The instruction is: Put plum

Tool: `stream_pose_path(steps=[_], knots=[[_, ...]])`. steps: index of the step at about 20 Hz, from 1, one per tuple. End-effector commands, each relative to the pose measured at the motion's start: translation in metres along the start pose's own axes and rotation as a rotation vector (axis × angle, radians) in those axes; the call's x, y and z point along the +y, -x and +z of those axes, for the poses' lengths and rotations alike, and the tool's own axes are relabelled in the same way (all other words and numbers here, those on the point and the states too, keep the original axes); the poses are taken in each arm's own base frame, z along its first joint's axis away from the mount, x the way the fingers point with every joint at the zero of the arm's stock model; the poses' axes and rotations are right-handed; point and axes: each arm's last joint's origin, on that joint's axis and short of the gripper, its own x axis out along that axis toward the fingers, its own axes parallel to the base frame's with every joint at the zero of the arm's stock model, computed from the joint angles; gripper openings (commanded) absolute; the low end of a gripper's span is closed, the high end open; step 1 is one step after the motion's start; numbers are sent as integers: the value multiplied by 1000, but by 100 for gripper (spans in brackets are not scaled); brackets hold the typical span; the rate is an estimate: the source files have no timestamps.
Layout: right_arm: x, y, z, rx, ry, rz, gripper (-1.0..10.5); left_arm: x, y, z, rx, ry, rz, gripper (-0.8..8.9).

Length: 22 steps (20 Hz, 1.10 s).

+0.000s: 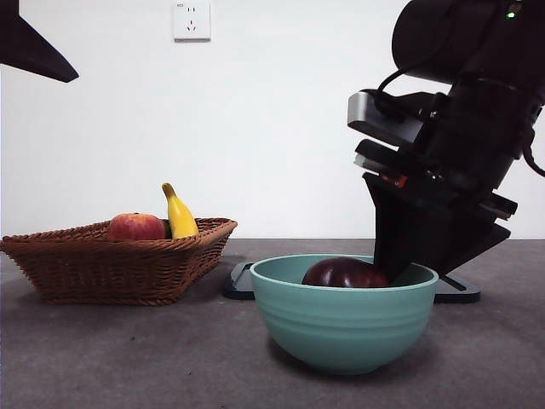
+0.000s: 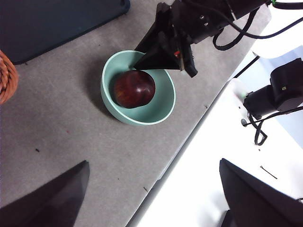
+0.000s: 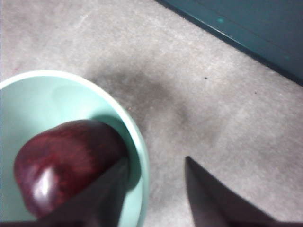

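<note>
The plum (image 1: 345, 273), dark maroon and glossy, lies in a teal bowl (image 1: 341, 328) at the front right of the table. My right gripper (image 1: 400, 268) reaches down at the bowl's far right rim. In the right wrist view the gripper (image 3: 156, 161) is open: one jaw is inside the bowl against the plum (image 3: 66, 161), the other is outside the rim (image 3: 139, 156). My left gripper (image 2: 154, 163) is open and empty, high above the table, looking down on the plum (image 2: 134, 89), the bowl (image 2: 163, 106) and the right gripper (image 2: 137, 60).
A wicker basket (image 1: 119, 256) at the left holds a red-orange apple-like fruit (image 1: 134, 227) and a yellow banana (image 1: 179, 213). A dark flat mat (image 1: 238, 281) lies behind the bowl. The left arm shows as a black tip (image 1: 34, 47) at the top left corner.
</note>
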Motion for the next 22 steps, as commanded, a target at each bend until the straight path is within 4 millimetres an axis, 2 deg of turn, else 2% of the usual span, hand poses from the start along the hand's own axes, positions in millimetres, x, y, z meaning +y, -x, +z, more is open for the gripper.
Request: stream_pose_path(steps=[1,3,7,11,16,22], knots=[[2,-4,2,-2,0,1,69,-1,0,2,-4,-27,-10,436],[3,-4,3,-8,5,4,12,-1,0,2,-5,-27,-10,436],[4,-3,5,-27,10,18,11,-1,0,2,-5,-28,-10,436],[8,10,13,-80,5,24,11,-1,0,2,-5,-28,-10,436],[7,32,38,-152,-7,-1,11,-1,0,2,-6,-28,-9,436],[-25,47,81,-225,-76,-69,11,-1,0,2,-5,-31,-10,436]])
